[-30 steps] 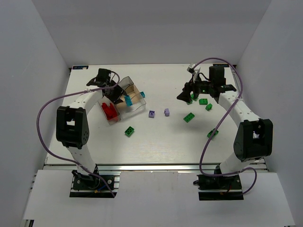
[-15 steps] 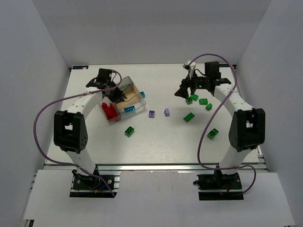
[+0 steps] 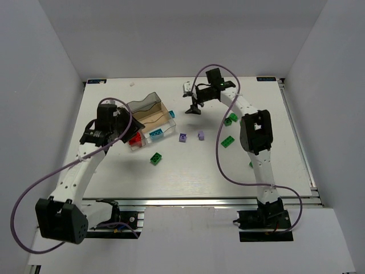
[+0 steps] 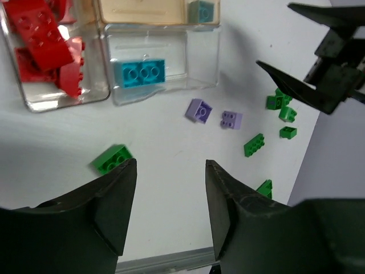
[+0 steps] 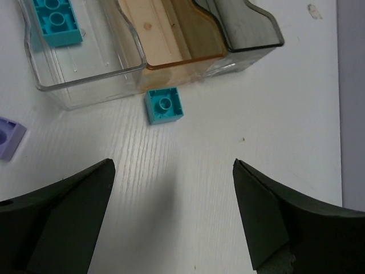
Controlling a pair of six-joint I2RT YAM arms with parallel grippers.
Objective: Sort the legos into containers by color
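Right hand, seen from above, hangs near the box, likely lining up a pick. Left wrist: left hand half-spread, empty, above a green brick; red bricks fill one compartment. Right wrist: jaws wide, empty, over a stray cyan brick just outside the box.

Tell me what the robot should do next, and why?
Probably lower the right tool onto the small cyan brick. The tool hovers open and empty near it, and that brick sits on the table just outside the box, inside which another cyan brick already lies.
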